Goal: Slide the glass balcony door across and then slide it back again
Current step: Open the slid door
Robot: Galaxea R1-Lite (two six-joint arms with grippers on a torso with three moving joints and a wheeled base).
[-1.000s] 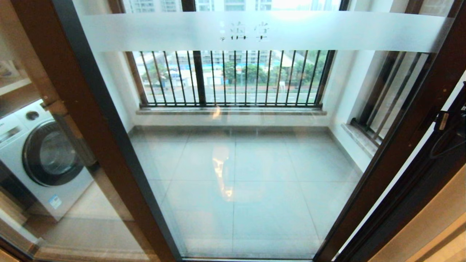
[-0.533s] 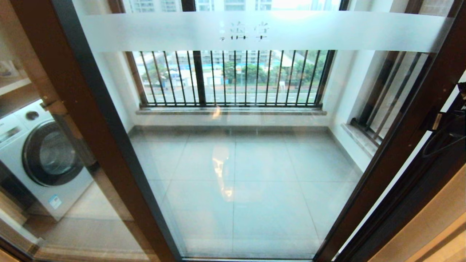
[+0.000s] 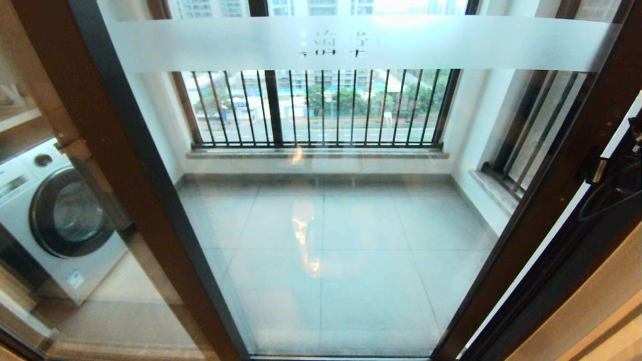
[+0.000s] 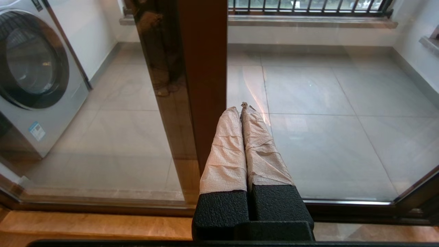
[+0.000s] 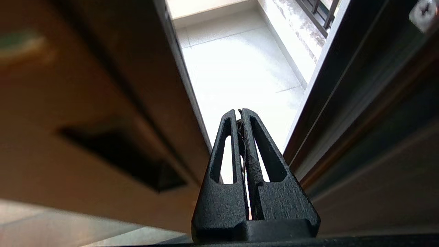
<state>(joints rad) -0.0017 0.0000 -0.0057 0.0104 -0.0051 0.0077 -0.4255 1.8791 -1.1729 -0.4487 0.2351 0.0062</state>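
The glass balcony door (image 3: 326, 225) fills the head view, with its frosted band (image 3: 451, 42) near the top and dark brown stiles on both sides. At its right stile (image 3: 562, 170) a narrow gap shows beside the jamb (image 5: 360, 120). My right gripper (image 5: 240, 111) is shut and empty, pointing into that gap. The door's black handle slot (image 5: 116, 154) lies close beside it. Only the right wrist (image 3: 619, 175) shows in the head view. My left gripper (image 4: 241, 107) is shut, its taped fingers held in front of the glass just beside the door's left stile (image 4: 202, 68).
A white washing machine (image 3: 55, 220) stands on the balcony behind the plain left pane. Black-barred railings (image 3: 321, 108) line the far window and the right side. A wooden threshold (image 4: 85, 226) runs below the door track. Grey floor tiles (image 3: 351, 281) lie beyond the glass.
The door has slid a little to the left, and the bright gap at its right stile is slightly wider. My right wrist has shifted left with it.
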